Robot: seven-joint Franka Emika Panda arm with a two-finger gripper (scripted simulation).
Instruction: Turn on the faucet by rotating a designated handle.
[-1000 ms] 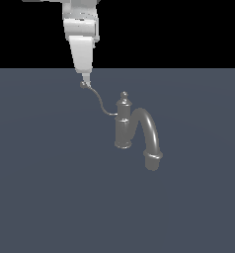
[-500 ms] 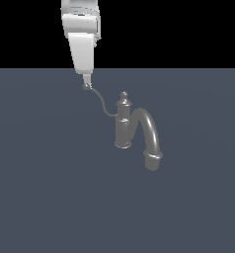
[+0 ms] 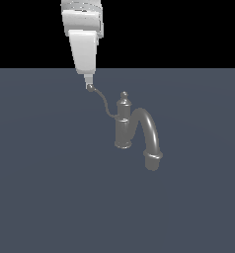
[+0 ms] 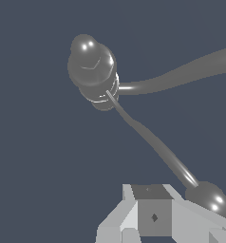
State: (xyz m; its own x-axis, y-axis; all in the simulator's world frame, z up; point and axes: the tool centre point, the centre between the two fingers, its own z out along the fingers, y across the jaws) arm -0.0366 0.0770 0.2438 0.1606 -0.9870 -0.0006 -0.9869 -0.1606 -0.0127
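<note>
Engaging the handle is the step in hand: the gripper sits beside its ball tip, touching or nearly so. Whether the jaws are spread or pressed together cannot be told. The faucet stands below and aside. Next, judged: a sideways push sweeping the lever around the post.

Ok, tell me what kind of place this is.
Probably a bare simulated test scene, not a real kitchen or bathroom: a lone faucet stands on a flat blue-grey floor under a black void, with the end effector at its handle.
</note>
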